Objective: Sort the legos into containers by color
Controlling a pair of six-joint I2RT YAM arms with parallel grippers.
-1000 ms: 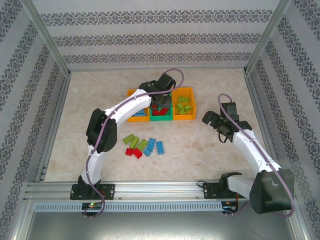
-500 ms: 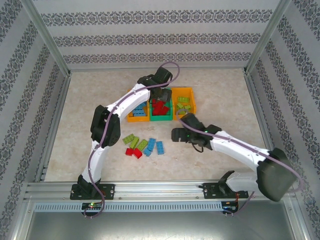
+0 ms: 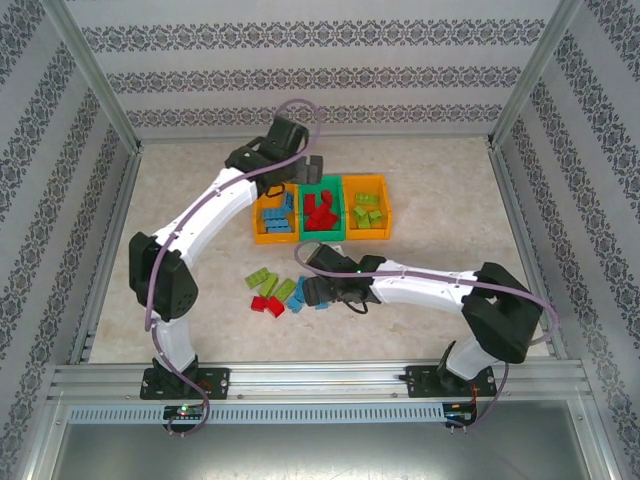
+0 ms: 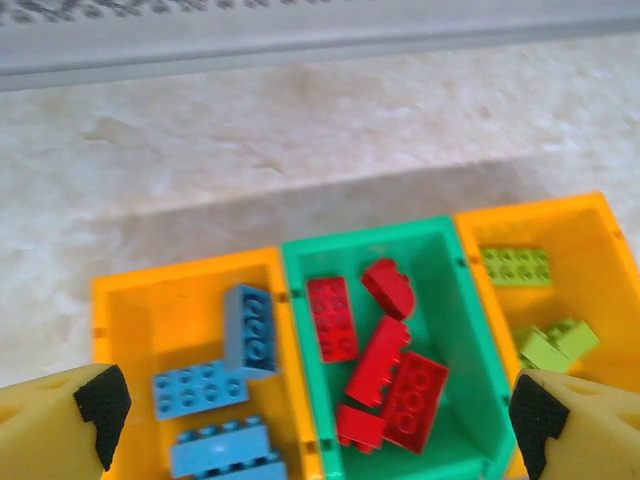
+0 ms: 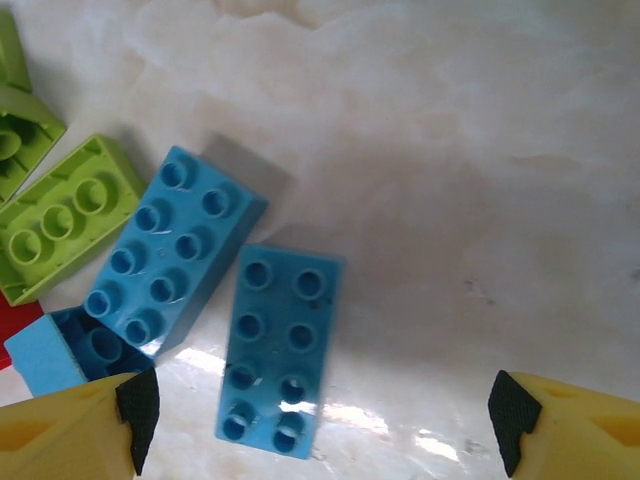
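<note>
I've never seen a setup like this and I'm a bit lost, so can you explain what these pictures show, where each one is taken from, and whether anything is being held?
These are two robot arms bolted to the near edge of a table. The wide picture looks down from above; the other two come from a camera on each wrist. At the back stand three bins: the left orange bin holds blue bricks, the green bin red bricks, the right orange bin green bricks. Loose bricks lie mid-table. The left arm's yellow fingers hover open above the bins, holding nothing. The right arm's fingers are open over a blue brick on the table, not gripping it.
</note>
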